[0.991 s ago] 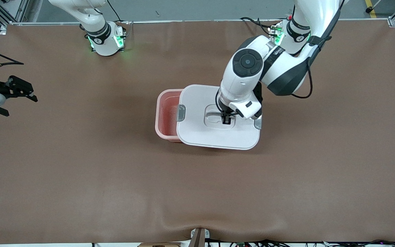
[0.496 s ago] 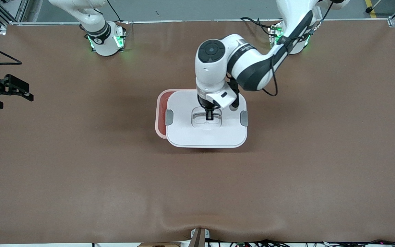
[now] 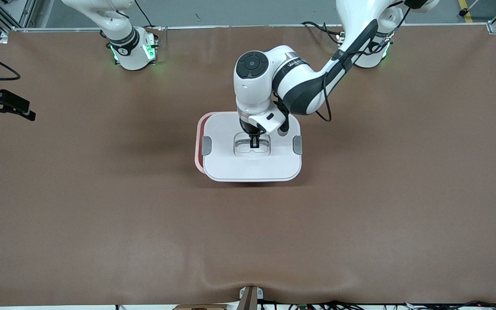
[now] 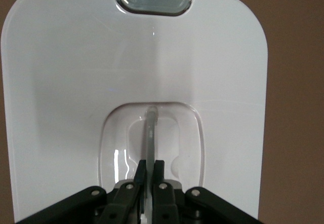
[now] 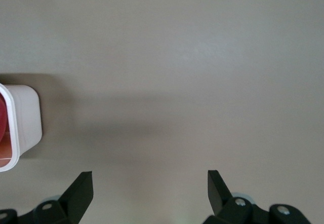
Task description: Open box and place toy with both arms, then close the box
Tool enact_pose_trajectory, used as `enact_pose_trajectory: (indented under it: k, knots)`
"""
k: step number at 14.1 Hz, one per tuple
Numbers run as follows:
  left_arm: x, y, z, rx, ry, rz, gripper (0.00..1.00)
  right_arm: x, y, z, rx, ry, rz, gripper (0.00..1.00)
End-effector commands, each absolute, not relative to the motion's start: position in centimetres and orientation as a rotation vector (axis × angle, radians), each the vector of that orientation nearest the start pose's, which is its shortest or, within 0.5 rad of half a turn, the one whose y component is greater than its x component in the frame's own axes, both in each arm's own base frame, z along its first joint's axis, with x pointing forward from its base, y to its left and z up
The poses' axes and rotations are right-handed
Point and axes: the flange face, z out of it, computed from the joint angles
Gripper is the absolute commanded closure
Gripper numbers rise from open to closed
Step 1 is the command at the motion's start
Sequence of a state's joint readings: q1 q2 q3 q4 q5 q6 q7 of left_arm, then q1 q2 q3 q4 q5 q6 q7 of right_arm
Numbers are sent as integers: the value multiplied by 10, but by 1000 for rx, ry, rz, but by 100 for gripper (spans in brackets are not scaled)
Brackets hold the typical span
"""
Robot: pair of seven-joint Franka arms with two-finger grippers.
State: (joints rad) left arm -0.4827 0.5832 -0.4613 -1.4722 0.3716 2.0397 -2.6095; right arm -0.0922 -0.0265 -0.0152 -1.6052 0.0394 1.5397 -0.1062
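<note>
The white lid (image 3: 252, 165) hangs almost squarely over the pale pink box; only a sliver of the box's rim (image 3: 197, 159) shows toward the right arm's end. My left gripper (image 3: 254, 144) is shut on the lid's clear centre handle (image 4: 151, 133); its own view shows the fingertips (image 4: 151, 164) clamped on the thin handle. Grey clips (image 3: 206, 145) (image 3: 297, 145) sit on the lid's two ends. My right gripper (image 3: 15, 107) waits open and empty over the table's edge at the right arm's end; in its view (image 5: 150, 176) a corner of the box (image 5: 25, 117) shows. The toy is hidden.
The brown table mat (image 3: 360, 215) spreads around the box. The two arm bases (image 3: 131, 49) (image 3: 368, 47) stand along the table's edge farthest from the front camera. A small mount (image 3: 250, 297) sits at the edge nearest the front camera.
My left gripper has carried the lid toward the right arm's end until it covers almost all of the box. My right gripper has drifted slightly outward over the table's edge.
</note>
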Motion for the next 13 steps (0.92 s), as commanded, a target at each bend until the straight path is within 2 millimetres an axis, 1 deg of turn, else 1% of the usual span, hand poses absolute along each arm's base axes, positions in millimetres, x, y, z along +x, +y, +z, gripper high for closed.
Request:
enact_pose_trajectory:
  k: [1,3,5,6,7,9,10,13]
  knots:
    - [469,-537,376,2120,2173,175,100,525,-59,621,-3172,49,70,0]
    - [464,-542,376,2132,2160,178,100,519,-61,618,-3169,63,153,0]
    - [459,-546,376,2147,2129,219,100,520,-61,624,-3170,63,127,0]
    - [456,-549,375,2148,2118,242,100,521,-61,625,-3164,63,118,0]
    - [457,-548,375,2130,2124,264,100,523,-60,625,-3168,58,112,0]
    - [455,-550,375,2126,2125,273,100,524,-59,635,-3173,54,88,0]
    - [450,-554,375,2135,2115,272,100,526,-59,637,-3161,58,74,0]
    - [450,-555,374,2137,2113,271,100,532,-60,627,-3135,67,52,0]
